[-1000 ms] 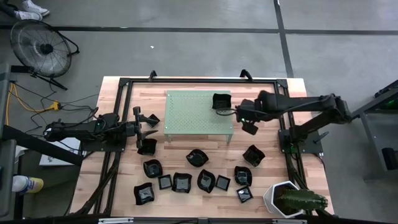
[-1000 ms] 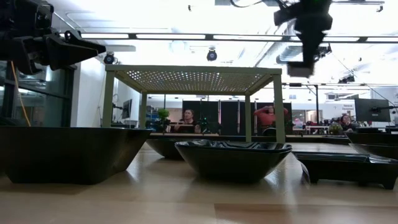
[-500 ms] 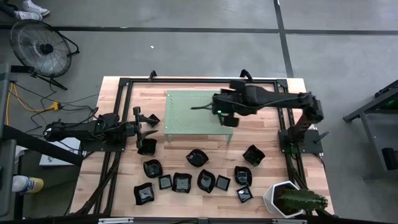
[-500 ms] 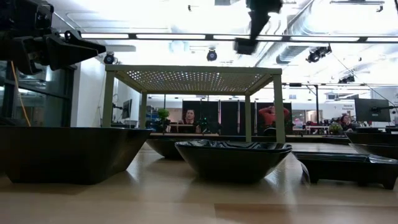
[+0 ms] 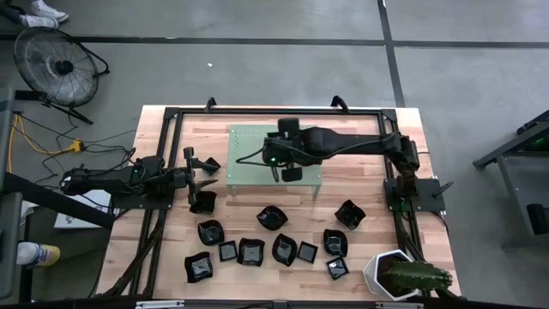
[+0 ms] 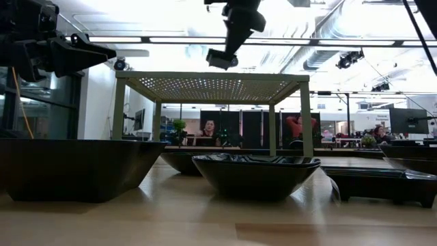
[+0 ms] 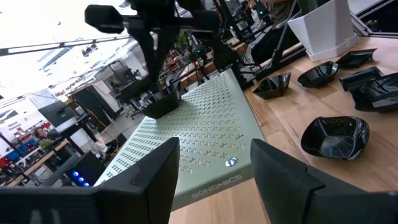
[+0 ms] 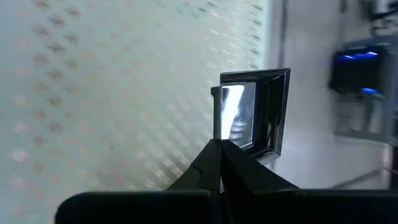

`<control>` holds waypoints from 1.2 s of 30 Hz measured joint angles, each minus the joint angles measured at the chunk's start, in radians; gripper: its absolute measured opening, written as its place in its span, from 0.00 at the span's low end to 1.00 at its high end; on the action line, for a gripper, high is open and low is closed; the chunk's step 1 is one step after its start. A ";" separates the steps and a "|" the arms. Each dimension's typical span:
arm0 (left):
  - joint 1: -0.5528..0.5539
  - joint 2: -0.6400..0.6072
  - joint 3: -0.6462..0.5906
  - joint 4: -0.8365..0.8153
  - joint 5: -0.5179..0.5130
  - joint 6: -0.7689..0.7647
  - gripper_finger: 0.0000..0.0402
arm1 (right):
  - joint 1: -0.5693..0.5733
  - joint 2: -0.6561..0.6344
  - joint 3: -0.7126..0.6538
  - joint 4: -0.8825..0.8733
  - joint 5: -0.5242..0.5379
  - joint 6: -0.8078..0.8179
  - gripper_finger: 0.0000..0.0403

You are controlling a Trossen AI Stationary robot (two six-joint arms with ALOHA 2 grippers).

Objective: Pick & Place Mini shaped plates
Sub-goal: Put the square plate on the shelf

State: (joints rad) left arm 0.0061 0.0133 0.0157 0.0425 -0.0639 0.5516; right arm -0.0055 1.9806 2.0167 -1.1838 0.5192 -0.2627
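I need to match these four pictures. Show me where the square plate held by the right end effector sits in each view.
High view: square plate at picture centre, over the green rack, near its lower edge.
Low view: upper middle, above the rack top.
Left wrist view: left of centre, over the rack.
Right wrist view: centre-right, pinched by the right end effector.
Shared landmark: the green rack.

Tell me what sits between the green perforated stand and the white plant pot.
In the high view, black mini plates lie on the wood between the green stand and the white pot, including one near.
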 joint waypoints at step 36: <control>0.000 0.000 0.000 0.000 0.000 0.000 0.48 | -0.001 0.102 -0.004 -0.024 0.037 0.188 0.00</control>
State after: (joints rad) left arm 0.0060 0.0134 0.0158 0.0422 -0.0638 0.5518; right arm -0.0063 2.0823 2.0129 -1.2083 0.5561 -0.0750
